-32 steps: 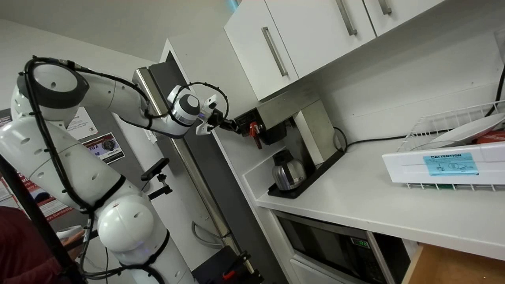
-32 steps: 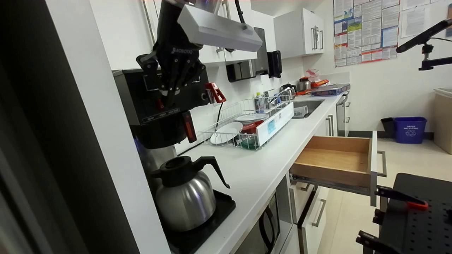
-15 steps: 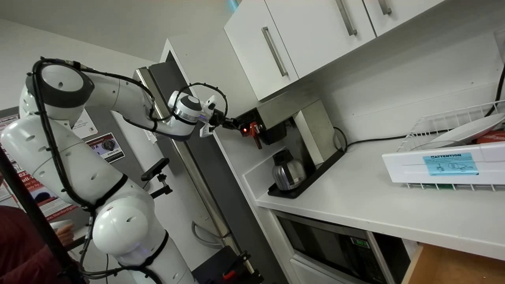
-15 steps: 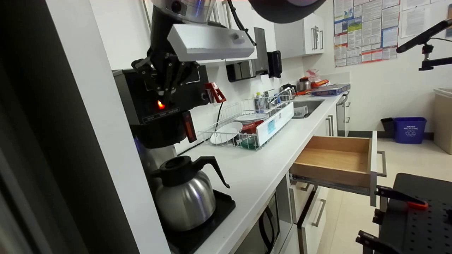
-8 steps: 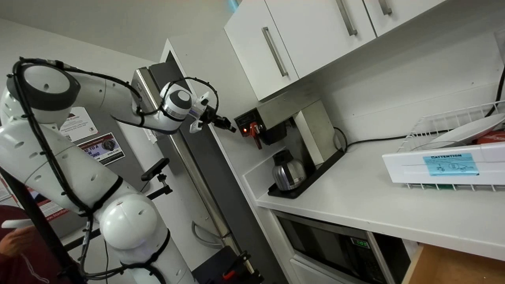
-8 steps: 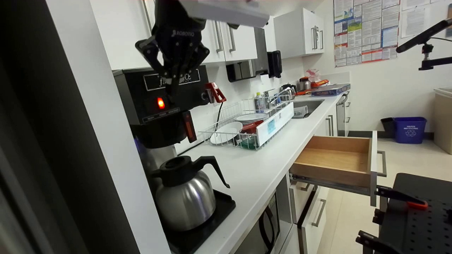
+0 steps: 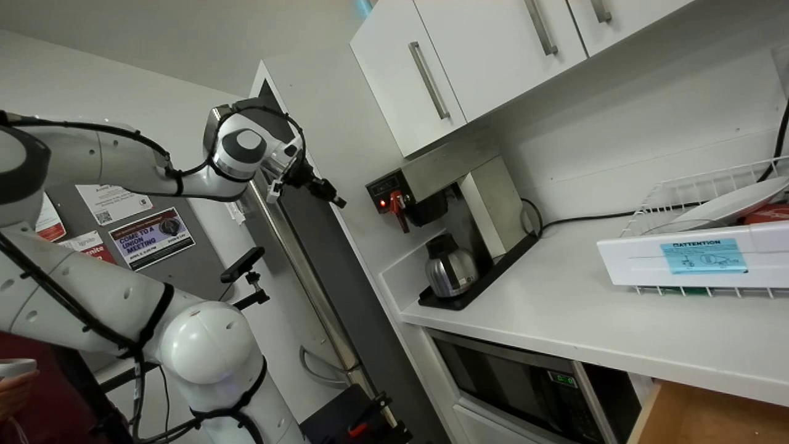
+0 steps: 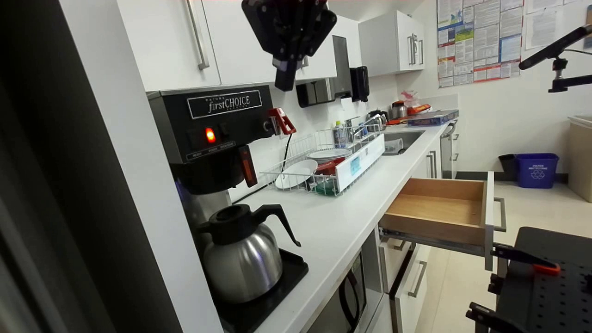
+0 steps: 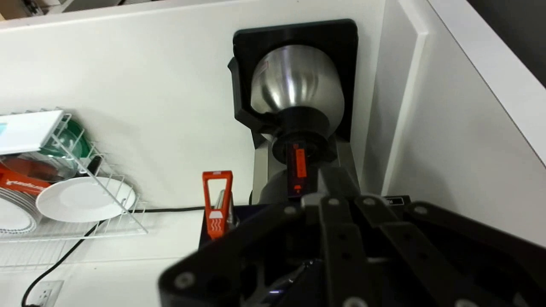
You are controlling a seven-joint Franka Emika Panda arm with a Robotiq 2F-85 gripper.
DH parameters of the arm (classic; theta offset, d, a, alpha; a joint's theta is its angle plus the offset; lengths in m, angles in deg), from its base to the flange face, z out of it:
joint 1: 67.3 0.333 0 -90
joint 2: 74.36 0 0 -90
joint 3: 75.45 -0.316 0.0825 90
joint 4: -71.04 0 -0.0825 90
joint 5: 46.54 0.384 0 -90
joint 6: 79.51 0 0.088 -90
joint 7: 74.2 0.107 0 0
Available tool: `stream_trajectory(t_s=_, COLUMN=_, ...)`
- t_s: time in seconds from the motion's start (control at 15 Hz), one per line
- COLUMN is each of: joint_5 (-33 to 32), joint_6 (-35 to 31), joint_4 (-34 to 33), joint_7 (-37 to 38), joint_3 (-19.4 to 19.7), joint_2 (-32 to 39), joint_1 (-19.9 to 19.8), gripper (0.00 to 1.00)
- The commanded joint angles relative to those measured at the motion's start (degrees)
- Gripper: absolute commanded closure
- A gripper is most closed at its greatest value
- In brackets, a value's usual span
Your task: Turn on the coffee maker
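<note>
White counter (image 8: 333, 208), one, runs from the foreground toward the back in an exterior view. White wall cabinets (image 7: 493, 49), metal bar handles, hang above it. Robot arm (image 7: 206, 342), one, white, carries black cables strapped along its length. Microwave (image 7: 493, 370), dark-fronted, green digits lit, sits beneath the counter. Drawer (image 8: 434, 208), wooden inside, stands pulled out below counter level. Dish rack (image 8: 370, 155), white wire with a white front panel and blue label, holds plates (image 8: 296, 175). Coffee maker (image 7: 456, 169), one, black front, steel-grey housing, stands on the counter just beside a tall white panel (image 7: 345, 142), under the cabinets. Carafe (image 8: 245, 266), one, brushed metal, black lid and handle, stands upright on the machine's black base (image 8: 292, 275), below the brew basket (image 8: 208, 173). Gripper (image 8: 285, 77), one, black: fingers together, tips meeting, in the air apart from the machine, a gap showing in both exterior views. Brew basket, black, bears a red strip on its handle. Tap handle (image 9: 216, 226), red, open-framed, projects from the machine's front. Nameplate (image 8: 225, 104), white lettering on black, reads "firstCHOICE"; the smaller words around it are too small to tell. Light (image 8: 210, 135), one, small, rectangular, set in the front panel below the nameplate, glows orange-red in both exterior views.
</note>
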Motion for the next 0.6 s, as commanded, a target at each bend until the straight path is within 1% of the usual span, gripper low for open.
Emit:
stream_trajectory(t_s=0.0, joint_5=4.2, joint_6=2.0, joint_4=4.2, joint_7=-3.9, joint_3=1.5, joint_2=-5.6, joint_1=1.6, gripper=1.0)
stream_trajectory(t_s=0.53, joint_5=11.2, joint_6=1.1, joint_4=9.8, joint_7=-9.0, joint_3=2.0, joint_2=-11.2, joint_1=2.4, gripper=1.0)
